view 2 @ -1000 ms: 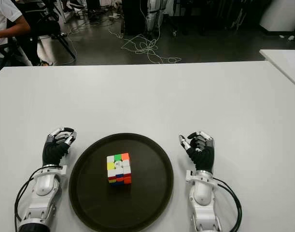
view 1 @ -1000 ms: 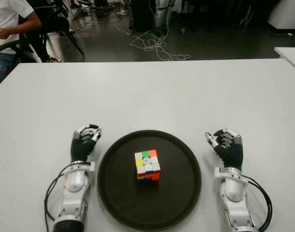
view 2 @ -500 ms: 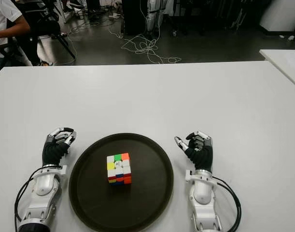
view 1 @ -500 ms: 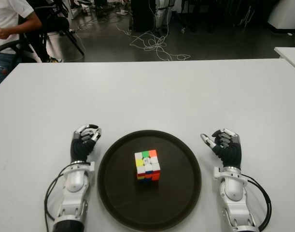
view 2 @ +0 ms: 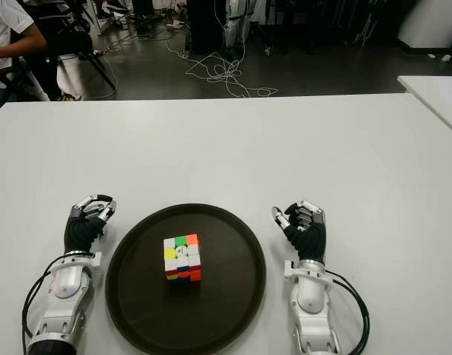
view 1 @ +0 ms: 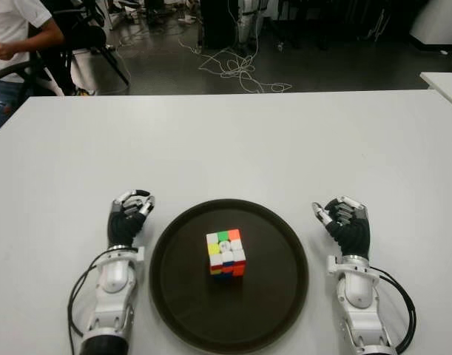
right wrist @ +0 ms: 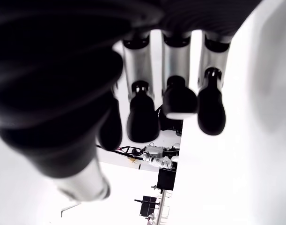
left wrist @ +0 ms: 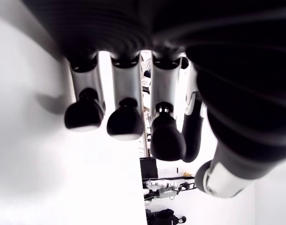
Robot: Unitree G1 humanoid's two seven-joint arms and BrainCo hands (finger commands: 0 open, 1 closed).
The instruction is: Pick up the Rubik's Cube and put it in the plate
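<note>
We see the Rubik's Cube (view 1: 226,253) sitting near the middle of the dark round plate (view 1: 277,310), which lies on the white surface (view 1: 233,148). Just left of the plate is our left hand (view 1: 128,220), and just right of it our right hand (view 1: 345,224), each clear of the rim with fingers curled and holding nothing. Beyond the plate the surface runs bare to its far edge, past which a seated person (view 1: 15,37) shows at the far left.

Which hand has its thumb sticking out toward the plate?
The right hand: its thumb juts toward the plate. The left hand keeps its thumb tucked.
</note>
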